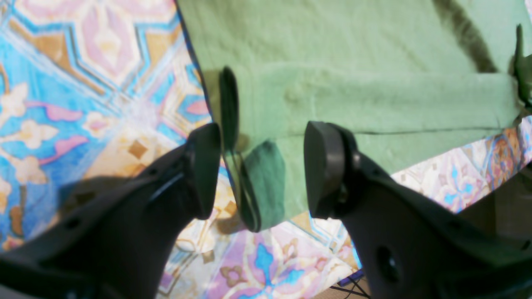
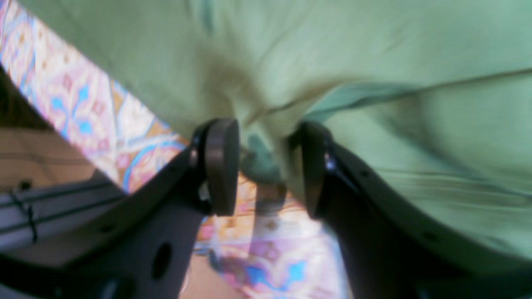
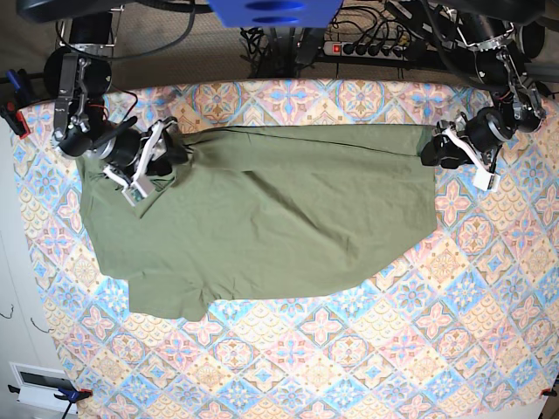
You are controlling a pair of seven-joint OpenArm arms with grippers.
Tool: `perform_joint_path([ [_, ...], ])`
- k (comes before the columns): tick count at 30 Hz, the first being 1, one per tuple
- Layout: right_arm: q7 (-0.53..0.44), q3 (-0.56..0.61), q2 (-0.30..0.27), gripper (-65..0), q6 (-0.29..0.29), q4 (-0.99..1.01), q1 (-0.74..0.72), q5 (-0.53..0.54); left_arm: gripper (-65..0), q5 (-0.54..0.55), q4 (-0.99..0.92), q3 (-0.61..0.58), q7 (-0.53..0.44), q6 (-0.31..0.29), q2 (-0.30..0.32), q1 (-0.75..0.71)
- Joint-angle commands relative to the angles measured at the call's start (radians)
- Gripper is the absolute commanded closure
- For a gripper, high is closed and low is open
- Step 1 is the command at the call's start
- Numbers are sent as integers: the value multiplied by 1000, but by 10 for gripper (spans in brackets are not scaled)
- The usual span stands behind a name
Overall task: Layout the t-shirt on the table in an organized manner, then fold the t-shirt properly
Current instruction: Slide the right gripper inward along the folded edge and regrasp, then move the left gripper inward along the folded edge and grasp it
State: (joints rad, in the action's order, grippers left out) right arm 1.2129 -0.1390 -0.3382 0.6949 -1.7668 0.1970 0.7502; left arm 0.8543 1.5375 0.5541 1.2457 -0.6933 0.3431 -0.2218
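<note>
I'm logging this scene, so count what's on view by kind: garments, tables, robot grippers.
Garments: 1, the t-shirt, olive green
Tables: 1, the table under a patterned cloth
Grippers: 2, the left gripper and the right gripper, each at a shirt edge
Total: 4

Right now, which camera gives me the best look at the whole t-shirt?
The base view: it shows the t-shirt spread across the table, with most edges visible. The left wrist view shows only part of the shirt, with a folded corner between the left gripper pads; the right wrist view shows blurred bunched fabric at the right gripper.
</note>
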Motion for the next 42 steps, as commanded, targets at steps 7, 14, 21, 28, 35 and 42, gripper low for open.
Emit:
perform_joint_path([
  [7,-18,-86,-15,-239,3,-137,-11,24,-299,121,16,145,-10,-5,15,6],
  [14,-29,-73,29,-239,3,-58,-155,19,-299,122,11,157,-8,-5,26,55],
  [21,-29,-70,95,-230,3,249,-301,18,-299,122,11,157,-8,-5,24,55],
  [28,-28,-69,92,-129,3,451,-334,-1,-299,122,11,156,-8,-5,24,51],
  [35,-18,-109,80,-125,3,281,-163,-186,-299,122,11,156,-8,-5,24,49],
  [42,-28,-187,78,-125,3,215,-37,-196,-299,118,11,149,-8,-5,24,54],
])
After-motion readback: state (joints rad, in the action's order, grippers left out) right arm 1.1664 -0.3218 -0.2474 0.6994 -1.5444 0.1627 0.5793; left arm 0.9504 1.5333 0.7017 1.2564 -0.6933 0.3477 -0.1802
